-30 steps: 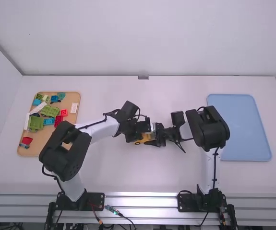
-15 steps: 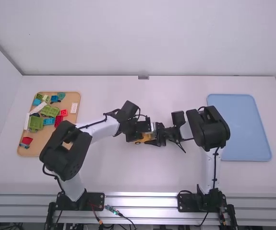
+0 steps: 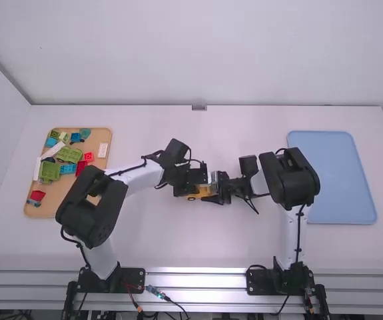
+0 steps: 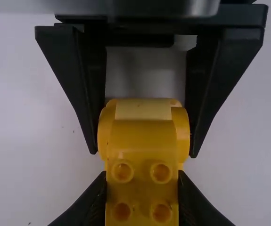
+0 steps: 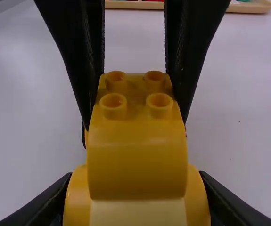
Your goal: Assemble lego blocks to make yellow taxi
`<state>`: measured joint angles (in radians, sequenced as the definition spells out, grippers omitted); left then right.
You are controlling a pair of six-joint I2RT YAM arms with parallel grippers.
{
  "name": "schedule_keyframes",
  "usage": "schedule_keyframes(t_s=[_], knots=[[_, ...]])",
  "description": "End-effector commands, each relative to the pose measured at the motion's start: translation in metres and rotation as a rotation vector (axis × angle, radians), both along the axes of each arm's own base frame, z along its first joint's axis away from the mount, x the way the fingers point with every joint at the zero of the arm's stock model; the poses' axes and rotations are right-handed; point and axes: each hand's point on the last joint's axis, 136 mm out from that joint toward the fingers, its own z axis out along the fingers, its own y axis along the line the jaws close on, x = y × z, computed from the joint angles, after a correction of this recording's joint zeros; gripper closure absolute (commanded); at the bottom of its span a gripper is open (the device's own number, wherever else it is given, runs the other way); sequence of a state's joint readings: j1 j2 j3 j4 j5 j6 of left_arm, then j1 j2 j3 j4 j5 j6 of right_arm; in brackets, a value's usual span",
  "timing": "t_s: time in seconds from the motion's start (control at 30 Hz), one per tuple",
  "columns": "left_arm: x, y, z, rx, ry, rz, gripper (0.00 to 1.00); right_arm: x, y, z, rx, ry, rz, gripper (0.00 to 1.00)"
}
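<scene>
Yellow taxi body (image 4: pixel 142 134), apparently joined, is clamped by left gripper (image 4: pixel 142 176) and right gripper (image 5: pixel 135 176) at the high view's centre; four bare studs (image 5: pixel 113 106) suggest work remains.

1. White table (image 3: pixel 178 247): beneath the jaws, reaching past them all round.
2. Tan tray (image 3: pixel 59 200): on it, well left of the jaws.
3. Blue tray (image 3: pixel 338 177): on it, well right.

Two pairs of fingers (image 5: pixel 81 56) clasp yellow blocks (image 5: pixel 135 160).
</scene>
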<state>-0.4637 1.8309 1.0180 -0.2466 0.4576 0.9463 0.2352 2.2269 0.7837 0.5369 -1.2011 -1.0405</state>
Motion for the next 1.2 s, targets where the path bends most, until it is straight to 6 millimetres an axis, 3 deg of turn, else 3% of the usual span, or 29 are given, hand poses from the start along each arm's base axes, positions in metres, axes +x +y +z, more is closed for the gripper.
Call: schedule_keyframes(t_s=[0.0, 0.17, 0.33, 0.4, 0.43, 0.47, 0.5, 0.7, 0.8, 0.83, 0.87, 1.03, 1.17], knots=[[-0.027, -0.008, -0.015, -0.029, 0.059, -0.111, 0.98, -0.008, -0.004, -0.005, 0.013, 0.008, 0.007, 0.49], [-0.025, -0.008, -0.015, -0.031, 0.052, -0.109, 0.96, -0.008, -0.01, -0.005, 0.024, -0.004, -0.01, 0.49], [-0.02, -0.003, -0.011, -0.038, 0.049, -0.087, 0.75, -0.008, -0.01, -0.007, 0.014, 0.002, -0.015, 0.49], [-0.018, 0.001, -0.007, -0.038, 0.049, -0.074, 0.56, -0.003, -0.01, -0.008, 0.001, 0.021, -0.033, 0.5], [-0.019, 0.002, -0.005, -0.047, 0.055, -0.073, 0.37, -0.001, -0.01, -0.008, -0.002, 0.033, -0.04, 0.52], [-0.019, 0.002, -0.003, -0.06, 0.06, -0.074, 0.08, 0.0, -0.009, -0.007, 0.0, 0.032, -0.039, 0.52], [-0.019, 0.001, -0.001, -0.08, 0.069, -0.074, 0.01, 0.0, -0.009, -0.006, 0.002, 0.029, -0.037, 0.52], [-0.01, 0.012, 0.005, -0.104, 0.083, -0.013, 0.01, -0.003, -0.01, -0.007, 0.002, 0.025, -0.035, 0.52], [-0.001, 0.03, 0.026, -0.139, 0.062, 0.034, 0.01, 0.001, -0.012, -0.012, -0.027, 0.036, -0.06, 0.51], [0.003, 0.042, 0.042, -0.173, 0.037, 0.04, 0.01, 0.003, -0.014, -0.013, -0.034, 0.036, -0.073, 0.51], [0.004, 0.043, 0.044, -0.176, 0.035, 0.043, 0.01, 0.003, -0.014, -0.013, -0.034, 0.038, -0.074, 0.51], [0.021, 0.094, 0.086, -0.262, -0.023, 0.176, 0.01, 0.004, -0.01, -0.012, -0.034, 0.045, -0.064, 0.33], [0.023, 0.116, 0.097, -0.291, -0.032, 0.236, 0.01, 0.002, 0.0, -0.005, -0.008, 0.045, -0.024, 0.23]])
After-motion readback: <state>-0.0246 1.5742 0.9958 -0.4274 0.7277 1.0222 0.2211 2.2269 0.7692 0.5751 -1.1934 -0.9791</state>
